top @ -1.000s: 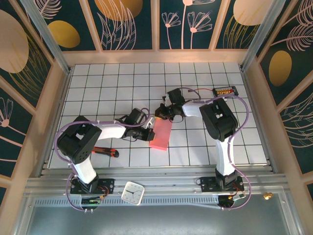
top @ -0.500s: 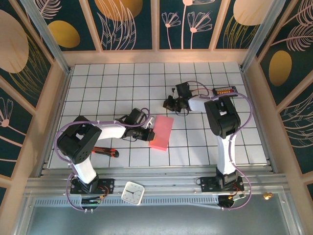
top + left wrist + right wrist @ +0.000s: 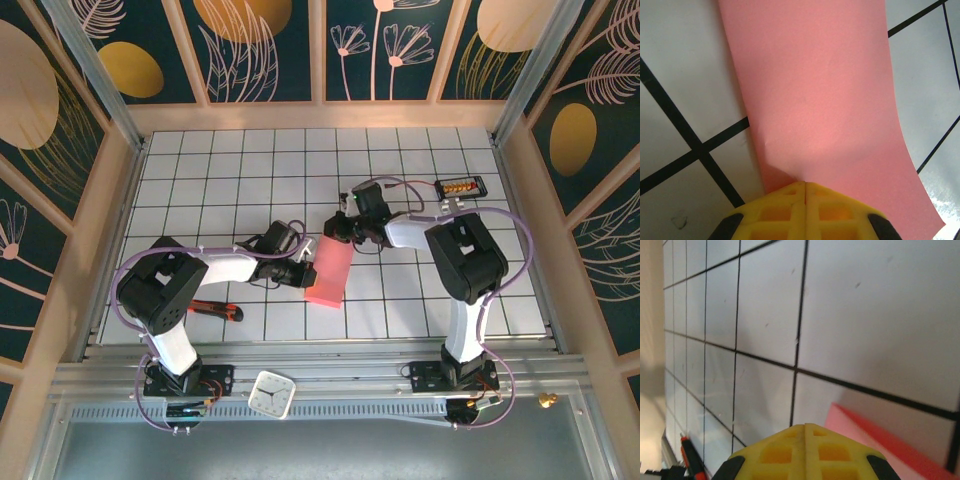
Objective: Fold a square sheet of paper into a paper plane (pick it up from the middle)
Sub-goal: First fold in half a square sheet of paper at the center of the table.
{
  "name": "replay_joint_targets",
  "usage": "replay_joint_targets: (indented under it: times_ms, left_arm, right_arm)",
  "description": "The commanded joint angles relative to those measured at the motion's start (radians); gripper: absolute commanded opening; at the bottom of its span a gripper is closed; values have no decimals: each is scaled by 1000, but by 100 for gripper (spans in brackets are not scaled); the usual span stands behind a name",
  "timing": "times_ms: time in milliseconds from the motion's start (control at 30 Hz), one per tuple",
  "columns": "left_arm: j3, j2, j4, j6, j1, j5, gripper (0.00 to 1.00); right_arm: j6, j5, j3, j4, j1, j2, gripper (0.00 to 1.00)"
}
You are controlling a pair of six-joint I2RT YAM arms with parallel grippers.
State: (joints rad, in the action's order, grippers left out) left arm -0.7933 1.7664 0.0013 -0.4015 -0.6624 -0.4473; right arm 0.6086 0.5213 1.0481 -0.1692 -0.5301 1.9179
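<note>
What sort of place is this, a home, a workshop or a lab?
Probably a robotics lab test cell: black-and-white left robot arm and right robot arm bolted at a white grid-tiled table, boxed in by wood-framed dark floral wall panels, with a salmon-pink paper sheet on it.

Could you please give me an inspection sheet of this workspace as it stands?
Surface: white gridded table.
Job's things: pink sheet of paper, folded into a narrow strip.
Clutter: red-handled tool; white clock on the near rail; small black tray of beads.
Grippers: left pincer shut at the strip's left edge; right pincer shut by its far end.
Cables: purple cables loop along both arms.
Surroundings: floral panelled walls.
</note>
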Motion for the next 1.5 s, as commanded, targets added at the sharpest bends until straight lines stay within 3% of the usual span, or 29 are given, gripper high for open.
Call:
replay_joint_targets:
  times_ms: [0, 367, 533, 667, 767, 900, 967, 1467]
  left_arm:
    - [78, 103, -310, -5, -16, 105, 0]
    - [48, 54, -322, -25, -16, 92, 0]
    - [-5, -33, -311, -57, -16, 39, 27]
    - [-41, -100, -254, -100, -3, 2, 35]
    - [-27, -110, -157, -162, 32, -56, 31]
    - [-17, -67, -13, -244, 68, -144, 6]
    - [-35, -32, 18, -259, 69, -164, 0]
    - [-51, 70, 166, -330, 112, -215, 0]
  right_arm:
    - [26, 41, 5, -59, -11, 44, 0]
    - [-14, -17, 19, -15, -11, 143, 0]
    - [-56, -47, 5, 7, -10, 153, 0]
    - [-66, -48, -3, 4, -11, 150, 0]
    - [-68, -49, -7, 2, -11, 150, 0]
    - [-70, -47, -13, 0, -11, 153, 0]
    - [-72, -53, -16, 1, -11, 149, 0]
    - [-75, -58, -22, 1, -11, 153, 0]
